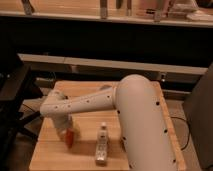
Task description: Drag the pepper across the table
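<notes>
Presently, one camera view, looking down at the work area from the robot's side.

Arm: large white arm [135, 115] fills the right and centre of the view; its forearm, dotted with small dark holes, reaches leftward and bends down at the wrist over the left part of the table.

Gripper: gripper [67, 131] hangs below the wrist, pointing down, right at the upper end of the pepper. Contact looks likely but is not certain. Claw state: cannot tell, the wrist housing hides most of it.

Pepper: pepper [70, 136], small, orange-red, on the left-front part of the table, directly under the gripper, only its lower part showing clear of it.

Table: square light wooden table [50, 152] with plank stripes; its right side is covered by the arm.

Bottle: clear plastic bottle [102, 145] lying on the table, cap end away from the camera, near the front edge, to the right of the pepper and apart from it, just left of the arm's bulk.

Surroundings: dark chair [12, 95] at the left edge; long counter [75, 17] runs across the top of the view.
</notes>
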`<state>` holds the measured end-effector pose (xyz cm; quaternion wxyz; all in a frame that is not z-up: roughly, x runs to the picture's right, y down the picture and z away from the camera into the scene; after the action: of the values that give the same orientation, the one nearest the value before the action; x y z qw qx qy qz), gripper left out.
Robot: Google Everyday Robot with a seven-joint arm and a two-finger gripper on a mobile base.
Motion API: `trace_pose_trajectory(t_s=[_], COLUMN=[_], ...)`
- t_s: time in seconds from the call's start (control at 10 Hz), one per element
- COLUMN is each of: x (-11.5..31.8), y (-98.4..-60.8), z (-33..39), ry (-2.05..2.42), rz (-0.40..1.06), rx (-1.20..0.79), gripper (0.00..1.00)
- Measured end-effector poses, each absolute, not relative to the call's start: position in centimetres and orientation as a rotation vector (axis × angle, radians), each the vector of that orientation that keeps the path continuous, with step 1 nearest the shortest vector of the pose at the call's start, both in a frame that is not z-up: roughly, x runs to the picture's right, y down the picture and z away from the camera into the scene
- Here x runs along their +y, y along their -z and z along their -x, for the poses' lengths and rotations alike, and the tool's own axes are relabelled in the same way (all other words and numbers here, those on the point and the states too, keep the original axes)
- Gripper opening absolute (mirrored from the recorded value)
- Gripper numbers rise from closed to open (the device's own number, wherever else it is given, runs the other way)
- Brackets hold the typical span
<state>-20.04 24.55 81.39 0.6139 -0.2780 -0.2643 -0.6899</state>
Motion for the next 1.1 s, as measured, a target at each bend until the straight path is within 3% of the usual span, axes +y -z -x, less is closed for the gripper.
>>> trace_pose_trajectory(t_s=[0.2,0.9,1.1], x=[24.5,24.5,24.2], y=[-81.5,-81.5,-81.5], z=[19.7,18.8,17.9], ry=[1.589,1.589,1.572], rz=[0.643,0.647,0.640], rx=[-0.608,-0.601,-0.598], gripper=[0.76,0.08,0.00])
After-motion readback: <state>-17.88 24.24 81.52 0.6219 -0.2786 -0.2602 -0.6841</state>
